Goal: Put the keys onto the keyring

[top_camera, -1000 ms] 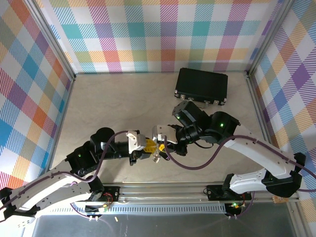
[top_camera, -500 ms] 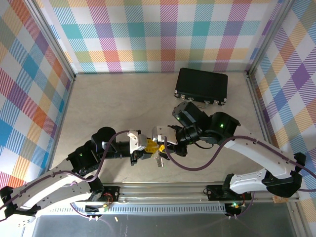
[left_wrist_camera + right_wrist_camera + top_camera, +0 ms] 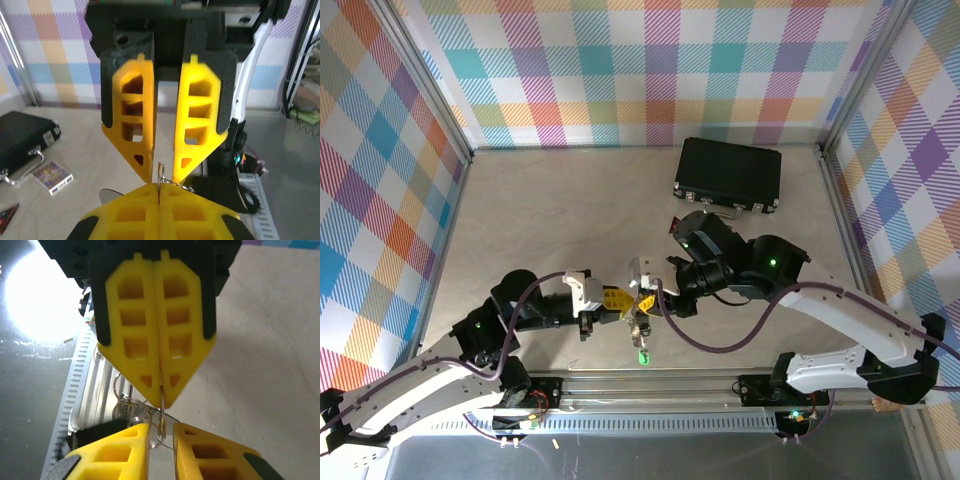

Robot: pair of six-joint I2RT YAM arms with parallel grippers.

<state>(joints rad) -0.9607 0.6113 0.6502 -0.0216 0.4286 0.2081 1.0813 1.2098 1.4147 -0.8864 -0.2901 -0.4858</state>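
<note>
Plaid walls (image 3: 650, 70) in pastel checks close off three sides of my workspace, held in bare aluminium posts (image 3: 430, 85). The table (image 3: 550, 220) is a pale beige, matte sheet. A metal rail (image 3: 650, 385) runs along its near edge, where the arm bases sit.

At the back right lies a black case (image 3: 728, 172), flat, with its latches facing me. From the left wrist camera I see a small patterned card (image 3: 52, 176) lying on the table just beside that case. A dark red piece (image 3: 7, 217) lies nearer, at the frame's corner.

Both arms meet tip to tip over the near middle of the table. The left gripper (image 3: 625, 300) has its yellow fingers (image 3: 135, 210) pressed together, pinching the keyring (image 3: 161, 415), which I see edge-on as a thin silvery wire loop. The right gripper (image 3: 646, 297) faces it with its fingers (image 3: 120, 450) slightly spread. The loop stands in the gap between them, and I cannot tell whether it touches either of the right gripper's pads.

On the overhead view, a small cluster of metal shows on the near side of the fingertips, ending in the green key (image 3: 643, 355). I cannot make out the other pieces in that cluster.
</note>
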